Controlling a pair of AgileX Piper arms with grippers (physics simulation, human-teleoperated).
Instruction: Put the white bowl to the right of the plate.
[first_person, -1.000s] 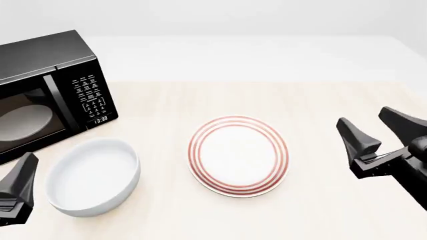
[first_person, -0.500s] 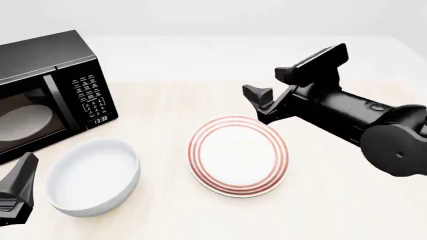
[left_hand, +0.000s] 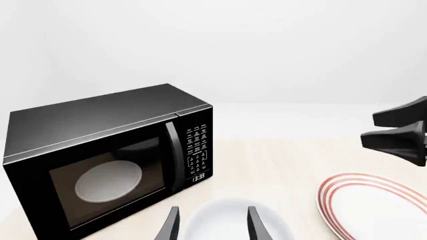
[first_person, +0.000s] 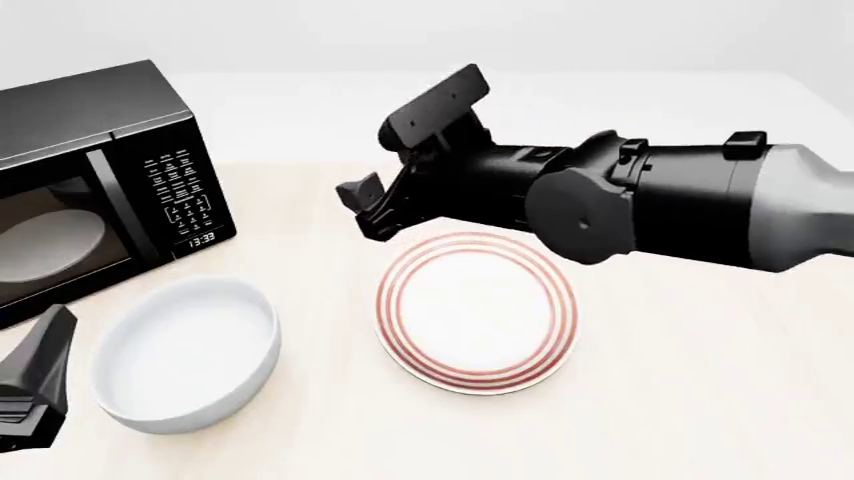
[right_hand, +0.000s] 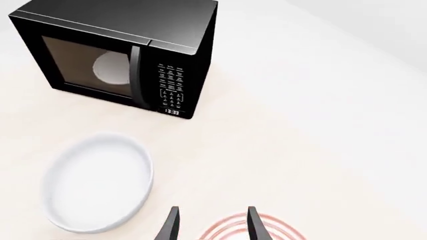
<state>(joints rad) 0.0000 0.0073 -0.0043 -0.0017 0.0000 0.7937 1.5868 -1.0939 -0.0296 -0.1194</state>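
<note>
The white bowl sits on the table at the front left, empty. The red-ringed plate lies flat to its right, near the middle. My right gripper is open and empty, reaching in from the right, held in the air above the plate's far-left edge. In the right wrist view the gripper stands over the plate's rim, with the bowl further on. My left gripper is open and empty just left of the bowl. One of its fingers shows at the front left corner.
A black microwave with its door shut stands at the back left, close behind the bowl; a pale oval disc shows through its glass. The right arm's thick body spans the air behind the plate.
The right arm has swung from the right edge across and leftward above the plate, its gripper staying open. The left gripper, bowl and plate have not moved.
</note>
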